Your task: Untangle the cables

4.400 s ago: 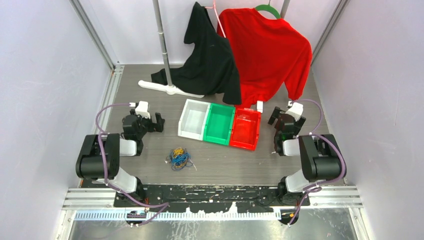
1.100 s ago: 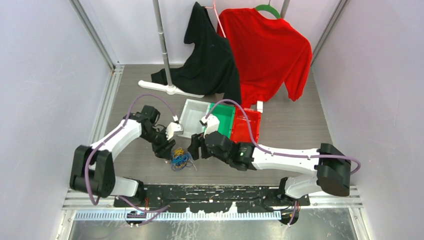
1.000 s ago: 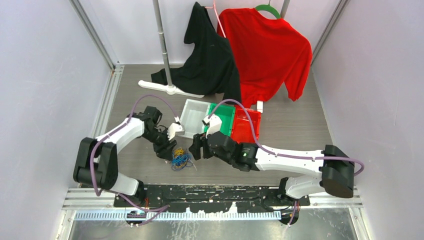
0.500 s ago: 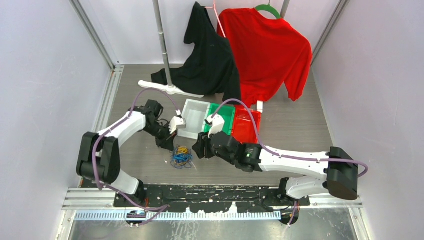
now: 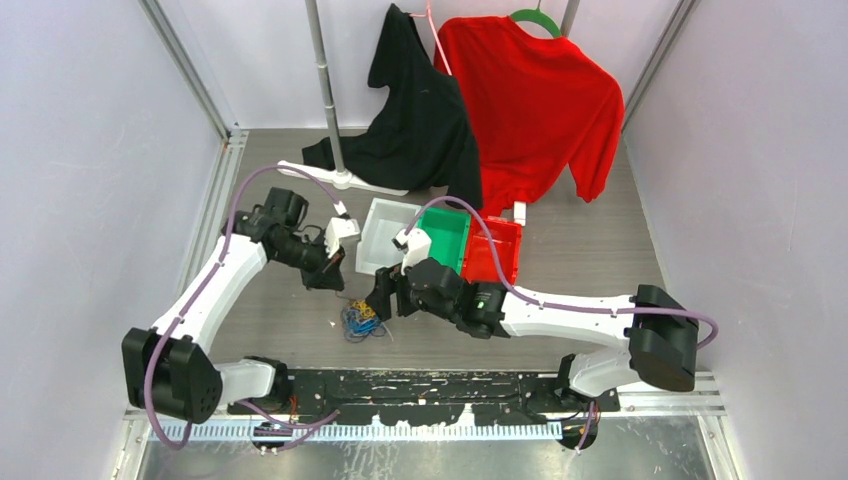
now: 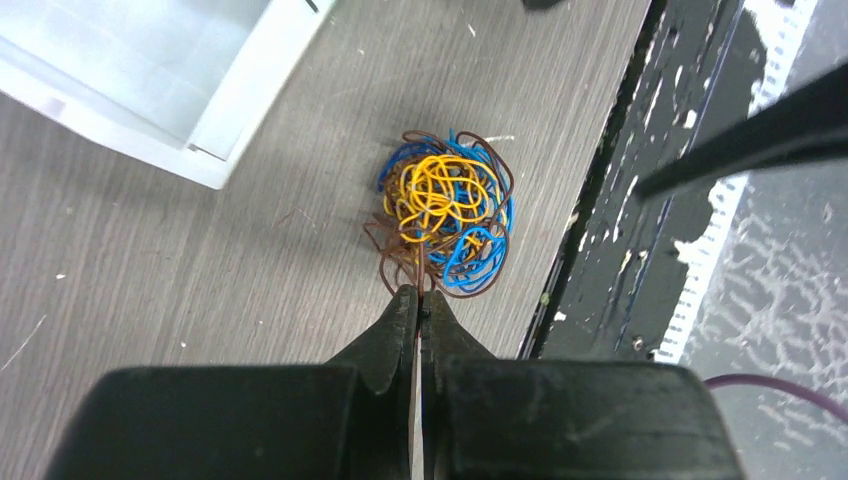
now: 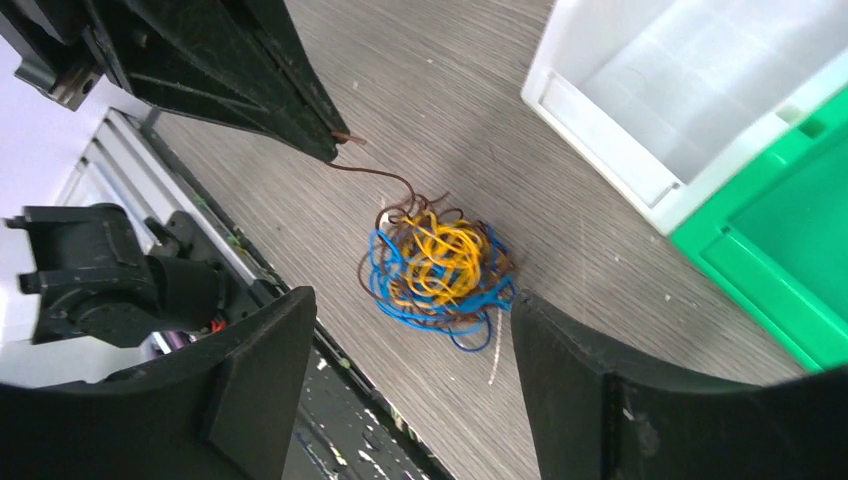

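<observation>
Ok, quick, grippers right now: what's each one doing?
Left gripper: closed on a brown cable strand from the tangle.
Right gripper: open, holding nothing, over the tangle.

**Pale booth, grey table, clothes at the back**

Plain pale walls [image 5: 90, 150] close in the left, right and far sides, with slanted aluminium posts [image 5: 185, 70] in the far corners. The light is even and soft. The table [image 5: 580, 270] has a grey wood-grain top, and a scuffed black plate [image 5: 440, 385] runs along its near edge. Near the far edge, a rack pole [image 5: 322, 80] rises from a white base [image 5: 330, 177]. A black garment [image 5: 415, 110] and a red sweater [image 5: 535, 100] on a green hanger [image 5: 535, 17] hang there. White [image 5: 385, 205], green [image 5: 448, 235] and red [image 5: 495, 255] bins sit side by side mid-table.
</observation>
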`<state>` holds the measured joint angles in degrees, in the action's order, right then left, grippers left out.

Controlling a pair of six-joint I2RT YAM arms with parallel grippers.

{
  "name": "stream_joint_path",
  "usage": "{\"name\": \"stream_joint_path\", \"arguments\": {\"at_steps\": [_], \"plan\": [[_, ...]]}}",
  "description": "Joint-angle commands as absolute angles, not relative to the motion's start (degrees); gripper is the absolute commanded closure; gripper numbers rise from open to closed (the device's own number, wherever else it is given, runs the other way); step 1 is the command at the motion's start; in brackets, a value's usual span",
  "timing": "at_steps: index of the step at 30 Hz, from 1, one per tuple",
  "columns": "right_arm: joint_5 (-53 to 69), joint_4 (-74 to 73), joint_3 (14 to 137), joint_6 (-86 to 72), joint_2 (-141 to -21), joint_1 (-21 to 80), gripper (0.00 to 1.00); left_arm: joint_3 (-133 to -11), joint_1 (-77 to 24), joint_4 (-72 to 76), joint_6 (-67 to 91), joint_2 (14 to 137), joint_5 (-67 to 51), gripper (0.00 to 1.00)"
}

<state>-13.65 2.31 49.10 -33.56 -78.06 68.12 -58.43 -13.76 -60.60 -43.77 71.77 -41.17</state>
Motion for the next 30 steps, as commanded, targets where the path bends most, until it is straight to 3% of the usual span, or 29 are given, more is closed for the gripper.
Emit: {"name": "stream_joint_path", "arguments": {"at_steps": [1,9,14,23,30], "plan": [[-10.7,8.3,52.4,-31.9,-78.9,68.0,0.22,-64.6,-13.9,-62.7,-36.3,67.7,-42.0,1.00],[-6.1,19.9,51.4,-26.9,-81.0,68.9,0.20,-72.0,-13.9,-60.8,-23.1,61.8,-41.3,1.00],[-7.4,19.1,56.6,-24.4,-84.2,69.0,0.20,-77.8,-13.9,-61.6,-16.2,61.2,-43.1,1.00],[-5.5,20.0,62.6,-27.5,-90.7,68.9,0.34,-89.7,-13.9,-63.8,-10.4,61.1,-42.1,1.00],[-5.1,23.4,59.6,-30.4,-91.6,68.8,0.36,-101.9,-13.9,-63.7,-10.7,62.7,-36.4,1.00]]}}
